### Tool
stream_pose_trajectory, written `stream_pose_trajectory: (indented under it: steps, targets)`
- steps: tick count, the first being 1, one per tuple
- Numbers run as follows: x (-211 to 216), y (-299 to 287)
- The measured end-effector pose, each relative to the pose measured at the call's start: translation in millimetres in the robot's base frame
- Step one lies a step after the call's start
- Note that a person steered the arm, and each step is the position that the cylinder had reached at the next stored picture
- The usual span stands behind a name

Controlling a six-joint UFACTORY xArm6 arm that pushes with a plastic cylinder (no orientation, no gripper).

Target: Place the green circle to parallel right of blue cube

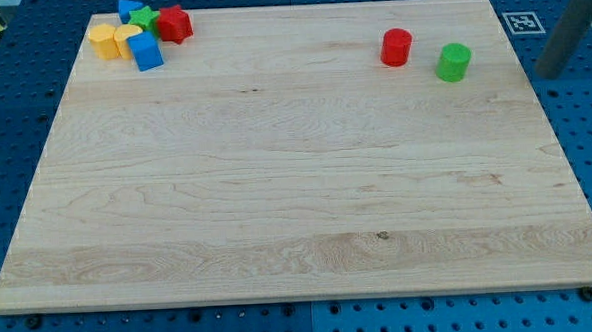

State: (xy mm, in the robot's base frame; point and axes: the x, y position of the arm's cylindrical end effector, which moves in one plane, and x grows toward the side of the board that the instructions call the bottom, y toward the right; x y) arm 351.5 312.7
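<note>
A pale wooden board (297,186) lies on a blue perforated table (4,129), and most of the blocks are crowded into the board's top left corner. There a blue cube (146,51) sits at the lower right of the cluster, touching a yellow block (126,38) on its left, which in turn sits against an orange-yellow block (103,41) with faceted sides. Behind them, close to the board's top edge, a second blue block (129,9) shows only partly, a green star-shaped block (145,18) sits just beside it, and a red block (174,24) with angled faces presses against the star on the view's right. Well apart from all this, over by the top right, the green circle (453,62), a short upright cylinder, stands alone, with a red cylinder (396,48) near it on the view's left and slightly higher; the two are not touching. The dark rod enters at the view's right edge, and my tip (545,74) is off the board's right edge over the blue table, to the right of the green circle and clear of it, touching no block. The rod has no jaws to be apart or together; it is a single plain shaft. A black-and-white marker tag (522,22) sits on the blue table just beyond the board's top right corner.
</note>
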Motion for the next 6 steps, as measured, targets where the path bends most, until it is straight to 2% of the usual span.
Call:
stream_pose_trajectory:
  steps: [2,4,6]
  targets:
    - [-7.6,-76.7]
    - [-33.3,-156.3]
    - [-29.3,-198.2]
